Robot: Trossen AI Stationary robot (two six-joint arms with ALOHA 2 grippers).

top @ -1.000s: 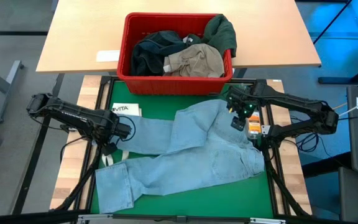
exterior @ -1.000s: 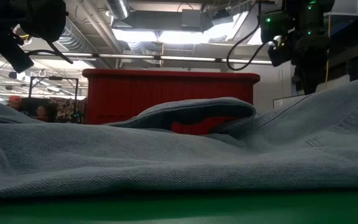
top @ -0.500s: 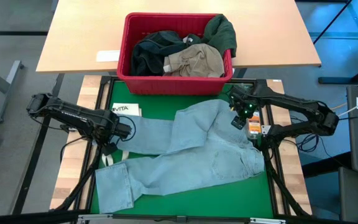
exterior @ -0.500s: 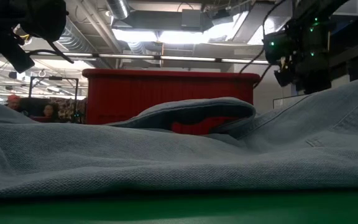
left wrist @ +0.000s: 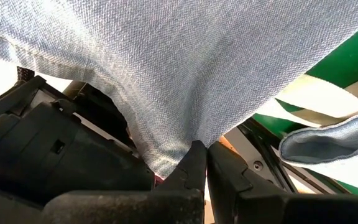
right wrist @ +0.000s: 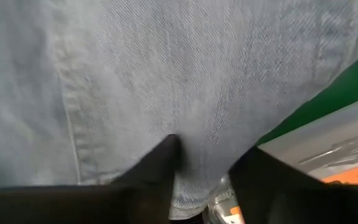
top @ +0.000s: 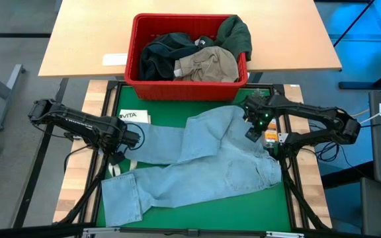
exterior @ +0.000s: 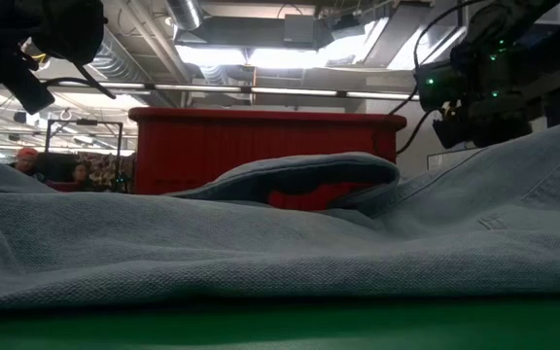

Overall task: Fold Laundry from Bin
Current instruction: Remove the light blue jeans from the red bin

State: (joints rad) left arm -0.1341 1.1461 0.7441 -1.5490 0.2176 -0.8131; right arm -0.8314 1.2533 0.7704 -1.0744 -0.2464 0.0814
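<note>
**Observer:** Which step are you on?

**Operator:** Laying out the light blue denim jeans (top: 197,162) on the green table (top: 243,211) before the first fold. From the left: my left pincer (top: 132,140) is clamped tight on a pinch of denim at one leg's edge; in the wrist view its fingertips (left wrist: 199,163) meet with cloth nipped between them. To the right, my right pincer (top: 251,130) sits on the waistband side, its fingers (right wrist: 160,163) straddling the denim edge, partly apart. I judge it is taking hold, not gripping firmly.

**Observer:** And the other laundry?

**Operator:** The dark and khaki-beige garments (top: 200,56) lie in the large red slotted plastic bin (top: 132,63), beyond the jeans.

**Observer:** Next move?

**Operator:** I'd say the right needs a firm bite on the waistband, then both arms must pull apart evenly to flatten the crumpled legs without dragging them off the table.
</note>
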